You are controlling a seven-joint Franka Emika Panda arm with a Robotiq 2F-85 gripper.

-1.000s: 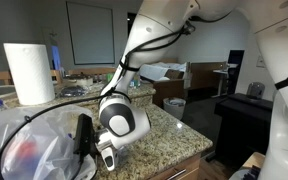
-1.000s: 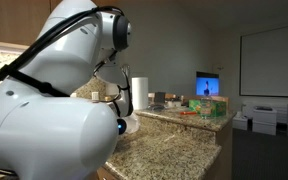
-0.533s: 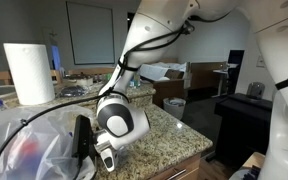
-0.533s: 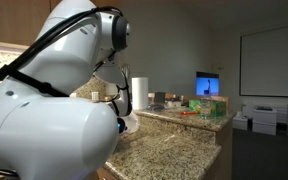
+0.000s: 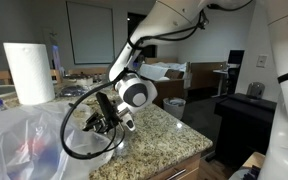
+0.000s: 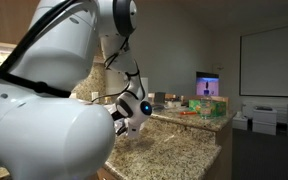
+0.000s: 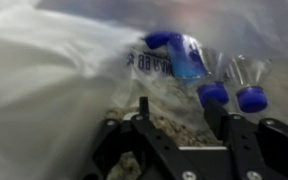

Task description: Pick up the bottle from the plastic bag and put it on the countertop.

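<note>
Pincer [image 7: 180, 128] spread wide and empty over the granite desk [image 5: 164, 132], I face the plastic bag [image 7: 44, 90]. The bottle [image 7: 172, 55] lies at the bag's mouth, just beside two clear blue-capped bottles [image 7: 213, 93]. I should pinch its body, not film. Bare desk offers room short of the rounded edge.

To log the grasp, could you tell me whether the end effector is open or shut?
Open: in the wrist view the end effector has its fingers apart, with only countertop between them.
</note>
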